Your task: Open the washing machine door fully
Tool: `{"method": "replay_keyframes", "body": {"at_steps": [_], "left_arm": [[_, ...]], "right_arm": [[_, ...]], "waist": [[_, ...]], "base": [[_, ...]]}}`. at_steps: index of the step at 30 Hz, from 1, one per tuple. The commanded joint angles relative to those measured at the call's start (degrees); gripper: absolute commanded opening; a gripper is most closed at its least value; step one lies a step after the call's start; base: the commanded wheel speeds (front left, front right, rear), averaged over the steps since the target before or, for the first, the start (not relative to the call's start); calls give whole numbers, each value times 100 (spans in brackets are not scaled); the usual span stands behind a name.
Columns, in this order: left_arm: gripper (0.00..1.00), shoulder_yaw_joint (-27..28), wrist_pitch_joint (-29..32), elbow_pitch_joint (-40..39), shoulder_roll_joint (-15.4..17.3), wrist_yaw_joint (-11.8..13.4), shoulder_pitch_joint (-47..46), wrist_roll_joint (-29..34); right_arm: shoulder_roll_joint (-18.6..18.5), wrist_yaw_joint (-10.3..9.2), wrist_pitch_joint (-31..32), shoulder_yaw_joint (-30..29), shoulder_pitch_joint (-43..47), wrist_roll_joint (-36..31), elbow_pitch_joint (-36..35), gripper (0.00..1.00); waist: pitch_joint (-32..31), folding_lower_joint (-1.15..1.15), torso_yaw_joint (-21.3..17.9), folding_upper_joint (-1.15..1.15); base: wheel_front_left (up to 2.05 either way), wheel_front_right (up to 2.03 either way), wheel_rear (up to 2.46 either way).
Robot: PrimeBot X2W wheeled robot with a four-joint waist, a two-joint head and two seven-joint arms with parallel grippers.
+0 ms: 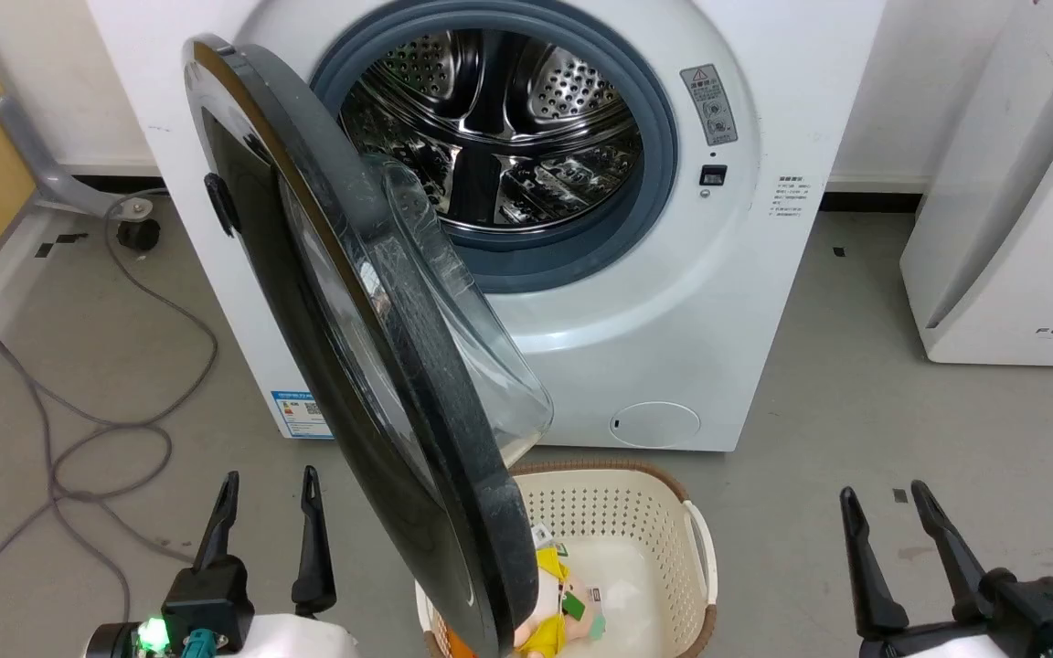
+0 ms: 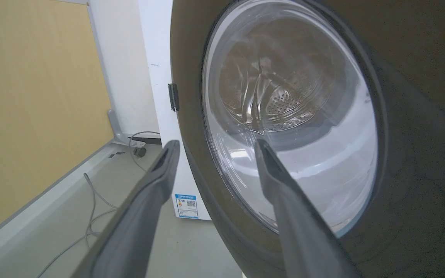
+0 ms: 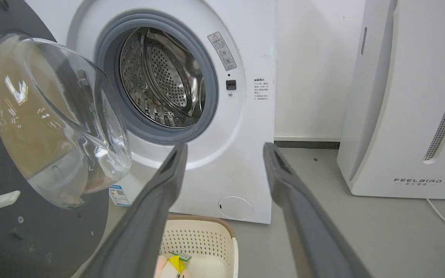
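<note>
Hovering low, my left gripper [image 1: 271,475] and right gripper [image 1: 883,492] are both spread wide, empty. The washing machine door [image 1: 307,302] stands half swung out, just beside the left one, well apart from the right.

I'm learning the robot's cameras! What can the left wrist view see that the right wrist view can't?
Left wrist view's extras: a yellow wall and a grey cable trailing on the floor. Right wrist view's extras: a cream basket with a toy inside, and the white FEELBIRD appliance. Both share the washing machine door, standing open, and the washing machine with its blue sticker.
</note>
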Motion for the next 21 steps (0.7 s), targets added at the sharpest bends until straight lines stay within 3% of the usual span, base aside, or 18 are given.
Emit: {"method": "replay_keyframes", "body": {"at_steps": [1, 3, 4, 5, 6, 11, 21], "left_arm": [[100, -7, -32, 19, 7, 51, 34, 17], [100, -4, -32, 42, 7, 77, 31, 24], [94, 0, -32, 52, 7, 93, 30, 36], [40, 13, -32, 53, 13, 119, 21, 84], [0, 15, -32, 39, 24, 128, -1, 123], [0, 89, -32, -358, 95, 189, -220, 234], [0, -383, -32, -1879, 173, -48, -600, 328]], "right_arm": [[27, 5, -26, -30, 117, -37, 37, 100], [31, 5, -26, -40, 133, -168, 22, 100], [31, 5, -26, -34, 145, -181, 20, 100], [32, 5, -26, -36, 157, -162, 21, 100], [32, 5, -26, -43, 163, -141, 19, 100], [33, 5, -26, -72, 172, -127, -54, 100], [34, 5, -26, -108, 171, -57, -255, 100]], "waist": [[-5, 0, 8, 0], [-9, 0, 13, 0], [-11, 0, 19, 0], [-12, 0, 26, 0], [-11, 0, 34, 0], [-18, 0, 87, 0], [10, 0, 155, 0]], "base": [[0, 0, 0], [0, 0, 0], [0, 0, 0], [0, 0, 0], [0, 0, 0], [0, 0, 0], [0, 0, 0]]}}
